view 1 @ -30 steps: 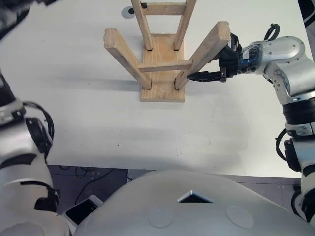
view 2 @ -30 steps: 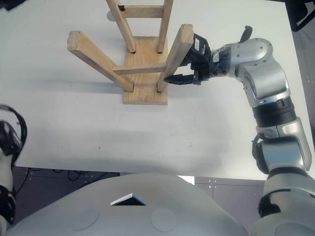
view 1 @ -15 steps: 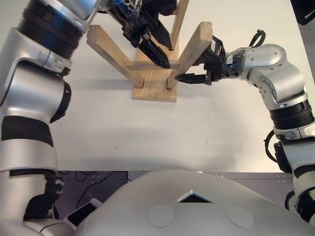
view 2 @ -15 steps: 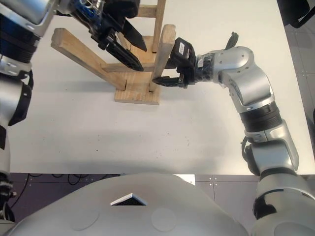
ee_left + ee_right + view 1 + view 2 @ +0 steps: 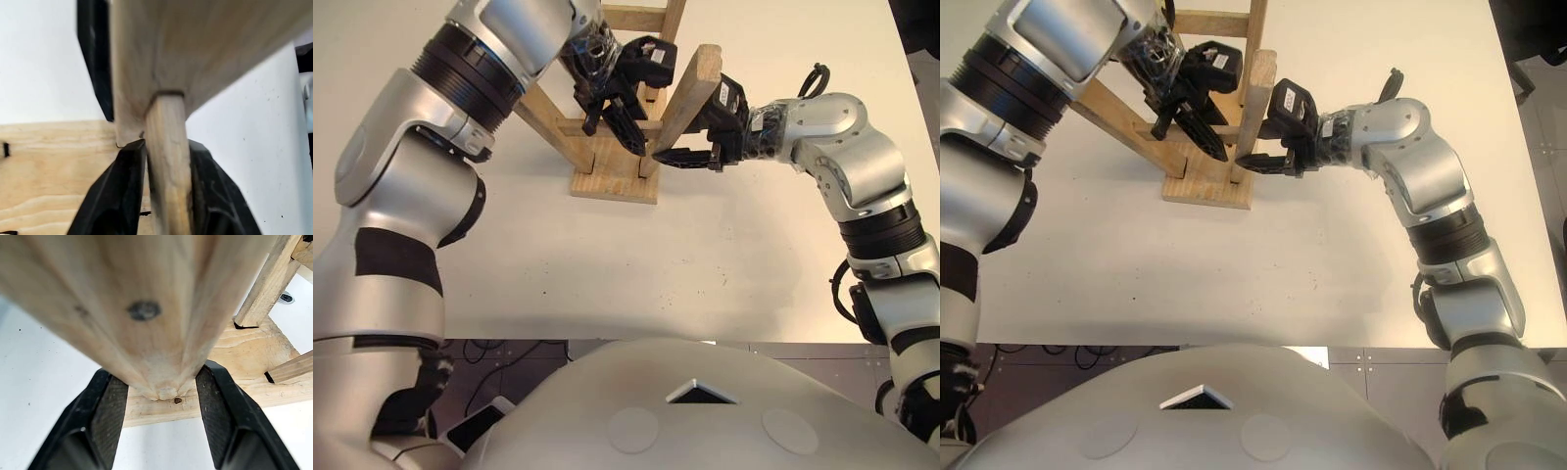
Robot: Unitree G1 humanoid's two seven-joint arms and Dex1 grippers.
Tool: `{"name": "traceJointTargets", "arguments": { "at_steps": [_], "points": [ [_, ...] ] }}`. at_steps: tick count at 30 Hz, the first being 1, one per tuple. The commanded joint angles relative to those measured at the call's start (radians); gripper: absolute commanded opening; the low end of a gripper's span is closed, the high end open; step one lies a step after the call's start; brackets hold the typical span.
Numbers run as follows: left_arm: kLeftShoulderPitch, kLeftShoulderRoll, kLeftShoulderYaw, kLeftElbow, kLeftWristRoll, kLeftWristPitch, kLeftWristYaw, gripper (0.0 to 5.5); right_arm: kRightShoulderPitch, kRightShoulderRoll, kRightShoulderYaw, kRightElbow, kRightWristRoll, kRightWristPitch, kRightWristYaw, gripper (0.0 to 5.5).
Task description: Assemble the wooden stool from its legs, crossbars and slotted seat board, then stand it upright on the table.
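Observation:
The wooden stool stands upside down, its slotted seat board (image 5: 612, 183) flat on the white table and its legs pointing up. My right gripper (image 5: 677, 135) is shut on the near right leg (image 5: 693, 78), close above the board. In the right wrist view the leg (image 5: 142, 308) sits between both fingers (image 5: 105, 416). My left gripper (image 5: 622, 122) comes in from the left and is shut on the front crossbar (image 5: 570, 125). The left wrist view has that crossbar (image 5: 166, 171) pinched between the black fingers (image 5: 122, 186) where it enters a leg (image 5: 195, 49).
A far pair of legs with a top crossbar (image 5: 631, 17) rises behind. A flat round grey disc lies on the table beyond the board. The table's front edge (image 5: 705, 340) is near me, with open white surface between it and the stool.
My left arm has swung in from the left and closed its fingers on the front crossbar. The right gripper has kept its hold on the leg. The camera view has shifted.

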Motion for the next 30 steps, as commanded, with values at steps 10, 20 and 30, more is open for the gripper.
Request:
{"name": "traceJointTargets", "arguments": {
  "at_steps": [10,20,30],
  "points": [
    [0.194,-0.073,0.032,-0.008,0.081,0.135,0.085,0.76,0.024,0.029,0.138,-0.093,-0.111,0.125,-0.009,2.02],
    [0.327,-0.073,0.057,-0.144,0.095,0.24,0.109,0.75,-0.03,0.038,0.341,0.011,-0.296,0.074,0.006,2.02],
    [0.288,-0.047,0.197,-0.32,0.061,0.237,0.08,0.99,0.016,0.058,0.244,0.003,-0.181,0.094,-0.009,2.02]
  ]
}}
